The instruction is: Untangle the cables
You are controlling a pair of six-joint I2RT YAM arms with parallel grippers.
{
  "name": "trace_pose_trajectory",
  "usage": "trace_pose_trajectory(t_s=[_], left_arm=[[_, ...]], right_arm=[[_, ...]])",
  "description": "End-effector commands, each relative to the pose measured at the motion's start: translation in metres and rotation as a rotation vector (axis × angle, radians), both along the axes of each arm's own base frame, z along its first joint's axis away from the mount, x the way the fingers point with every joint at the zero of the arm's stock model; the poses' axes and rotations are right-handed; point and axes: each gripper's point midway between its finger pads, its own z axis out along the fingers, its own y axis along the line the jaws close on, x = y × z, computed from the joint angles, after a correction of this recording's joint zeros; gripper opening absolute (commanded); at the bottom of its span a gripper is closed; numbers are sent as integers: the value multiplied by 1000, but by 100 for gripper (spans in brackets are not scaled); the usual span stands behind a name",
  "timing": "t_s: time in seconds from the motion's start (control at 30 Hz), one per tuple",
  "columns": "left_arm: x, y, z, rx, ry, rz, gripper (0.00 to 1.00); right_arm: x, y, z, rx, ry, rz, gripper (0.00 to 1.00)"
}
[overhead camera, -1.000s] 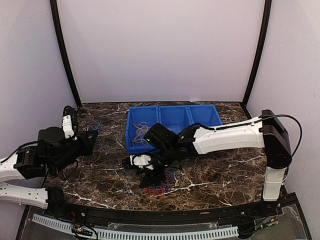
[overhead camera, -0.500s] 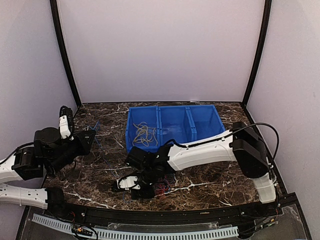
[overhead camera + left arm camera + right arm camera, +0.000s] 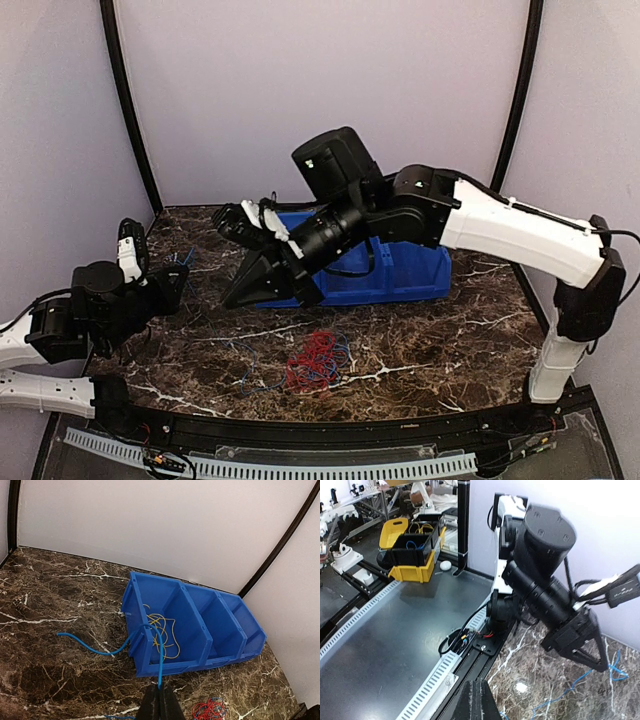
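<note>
- Top view: a blue plastic bin (image 3: pixel 405 270) with three compartments in a row sits at the tabletop's (image 3: pixel 450 340) far edge, right of centre. Its long side runs along that edge, and the right arm hides its left compartment. The tabletop is dark brown marble with white veins.
- The red cables (image 3: pixel 316 360) lie in a loose tangle of thin loops near the middle of the near edge. Thin blue strands (image 3: pixel 250 352) trail from the tangle toward the left.
- The right gripper (image 3: pixel 232 298) hangs high above the tabletop in front of the bin's left end. It points down and left, with its black fingers pressed into one point.
- The left gripper (image 3: pixel 178 278) hangs well above the tabletop near the left edge; its jaws cannot be judged in this view.
- Left wrist view: the left gripper's fingers pinch one end of a blue cable (image 3: pixel 160 662). The cable runs away from them, arcs across the bin's near-left corner, then curves left, its free end in the air above the marble.
- Yellow-tan cables (image 3: pixel 162 630) lie curled in the bin's leftmost compartment.
- Right wrist view: the right gripper's dark fingers meet at the bottom of the picture. Beyond the tabletop's near edge are a slotted white duct (image 3: pixel 432 687) and a yellow bin (image 3: pixel 402 535).
</note>
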Motion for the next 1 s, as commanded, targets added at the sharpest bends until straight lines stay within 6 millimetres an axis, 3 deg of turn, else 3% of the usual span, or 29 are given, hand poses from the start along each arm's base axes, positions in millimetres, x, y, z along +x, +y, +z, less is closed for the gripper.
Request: trace_pose_trajectory(t_s=[0.0, 0.1, 0.2, 0.3, 0.53, 0.97], left_arm=[[2, 1, -6, 12, 3, 16, 0], [3, 1, -6, 16, 3, 19, 0], [3, 1, -7, 18, 4, 22, 0], [2, 1, -8, 17, 6, 20, 0], [2, 3, -11, 33, 8, 26, 0], [0, 11, -13, 23, 0, 36, 0]], right_arm=[[11, -3, -50, -117, 48, -47, 11], [34, 3, -119, -244, -69, -170, 35], [38, 2, -169, -353, -110, -173, 42], [35, 1, -201, -426, -89, -157, 47], [33, 7, -248, -524, -89, -154, 57], [28, 23, -302, -642, -25, -118, 58]])
